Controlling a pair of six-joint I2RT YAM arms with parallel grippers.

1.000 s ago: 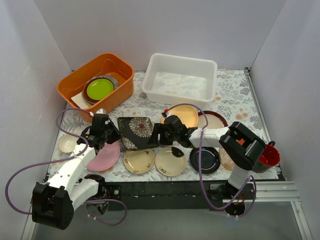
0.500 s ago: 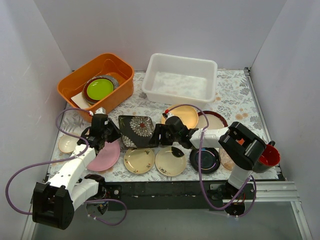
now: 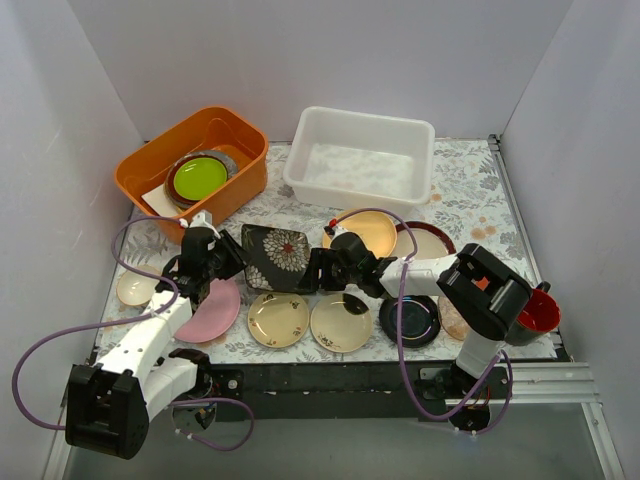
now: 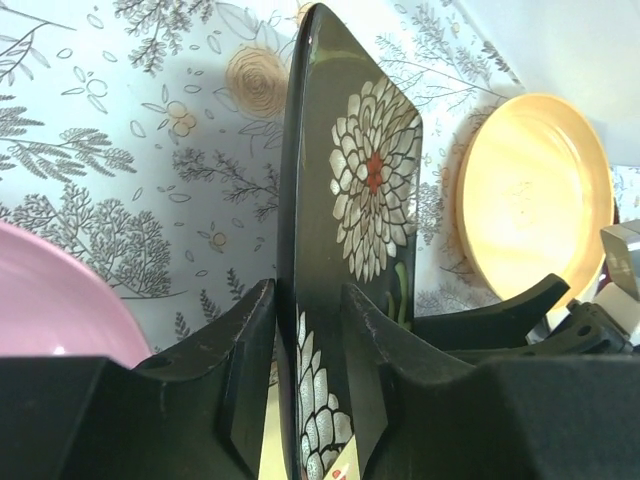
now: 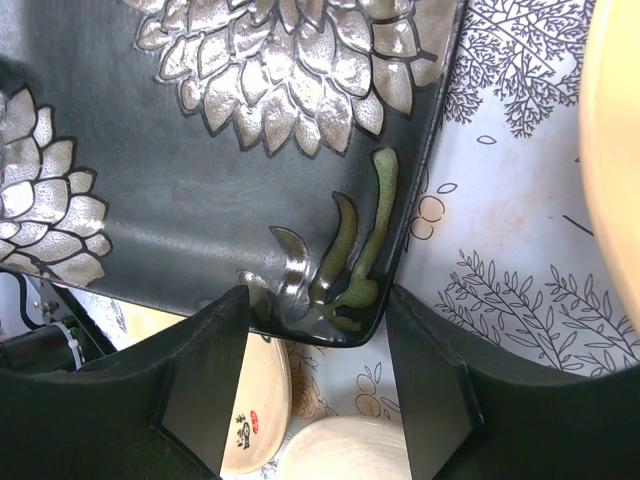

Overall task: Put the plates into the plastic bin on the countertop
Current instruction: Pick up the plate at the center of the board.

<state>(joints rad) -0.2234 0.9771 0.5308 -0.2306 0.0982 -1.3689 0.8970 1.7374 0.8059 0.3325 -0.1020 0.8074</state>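
Black square plate [image 3: 277, 256]: sits at a slant between the two arms in the middle of the surface [image 3: 470, 200], flowered face up, well short of the white tub [image 3: 350, 197]
Left end effector [image 3: 232, 262]: at the plate's left edge; in its own camera the plate [image 4: 350, 200] runs edge-on through the narrow gap between the two fingers [image 4: 250, 370], which stand close on either side, but I cannot tell whether they are pinching it or just off it
Right end effector [image 3: 315, 270]: at the plate's right side; its fingers [image 5: 205, 380] stand wide, with one corner of the plate [image 5: 200, 180] in the gap between them; I cannot tell whether they press on it
White tub: at the back of the surface, no plate inside it
Pink plate [image 3: 212, 312]: flat on the surface just under the left arm
Cream plates [image 3: 278, 320]: a pair side by side at the near edge, below the black square plate
Gold plate [image 3: 372, 228]: just behind the right end effector, with a brown-rimmed plate [image 3: 432, 240] beside it
Glossy black plate [image 3: 410, 318]: near edge, right of the cream pair
Small cream dish [image 3: 133, 288]: far left, by the left arm's cable
Orange tub [image 3: 225, 200]: back left, a green plate [image 3: 198, 177] on top of the stack inside
Red cup [image 3: 538, 312]: right edge, beside the right arm
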